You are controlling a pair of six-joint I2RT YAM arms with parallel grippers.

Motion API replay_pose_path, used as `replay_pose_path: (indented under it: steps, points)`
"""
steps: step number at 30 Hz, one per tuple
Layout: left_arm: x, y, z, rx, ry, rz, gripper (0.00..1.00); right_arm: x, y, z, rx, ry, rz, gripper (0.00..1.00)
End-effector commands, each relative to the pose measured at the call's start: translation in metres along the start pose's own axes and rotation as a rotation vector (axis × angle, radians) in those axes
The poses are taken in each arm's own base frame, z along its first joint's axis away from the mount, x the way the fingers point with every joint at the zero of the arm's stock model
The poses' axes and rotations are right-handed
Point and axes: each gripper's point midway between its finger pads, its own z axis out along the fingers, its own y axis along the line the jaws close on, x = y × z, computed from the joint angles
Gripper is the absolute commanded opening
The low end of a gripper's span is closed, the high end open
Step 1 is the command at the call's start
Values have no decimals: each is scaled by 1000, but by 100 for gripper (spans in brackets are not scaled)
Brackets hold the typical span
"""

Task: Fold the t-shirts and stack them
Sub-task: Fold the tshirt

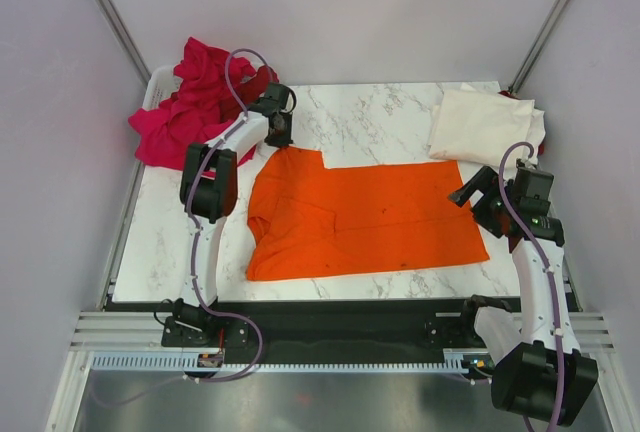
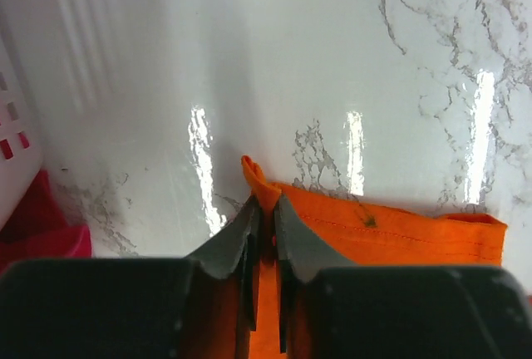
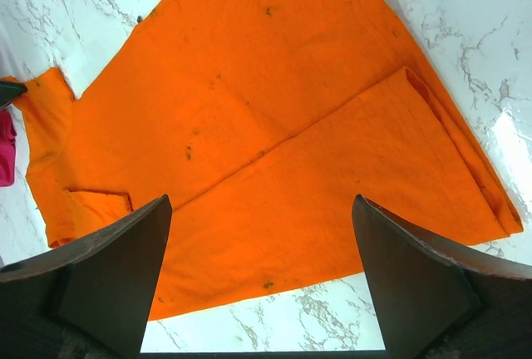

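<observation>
Light is bright and even, falling from overhead. On the glossy table the left wrist view catches vertical white glare streaks (the widest one blows out near the right edge). The orange shirt looks saturated yet sharp in the right wrist view, while the near fingers are dark and soft. In the top view, shadows beside the left arm are faint.

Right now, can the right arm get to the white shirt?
Probably yes. The right gripper hovers open close to the white shirt, and nothing stands between them but bare table.
</observation>
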Motion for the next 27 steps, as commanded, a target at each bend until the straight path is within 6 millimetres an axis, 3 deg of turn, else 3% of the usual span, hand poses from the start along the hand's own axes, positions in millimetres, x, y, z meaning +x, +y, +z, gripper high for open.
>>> replay_pose_path:
  steps: [1,4,7,12,18,21,23,27]
  points:
    - [15,-1,13,18,47,27,12,-5,0,-1,6,-25,-26,98]
    - [8,-3,5,29,33,35,2,-8,0,-1,12,-36,-28,98]
    - [-3,-7,-19,50,5,21,2,-21,2,-1,15,-82,-26,98]
    - [-10,-9,-57,72,-33,15,2,-62,28,6,-39,-185,21,98]
    - [-9,-24,-104,123,-73,26,2,-114,34,49,61,-169,7,95]
    - [-5,-40,-122,185,-77,35,2,-121,19,91,138,-99,18,79]
    - [-3,-48,-130,212,-75,36,2,-128,23,103,155,-99,-2,68]
    - [5,-59,-138,240,-55,55,2,-124,9,132,229,-66,-33,54]
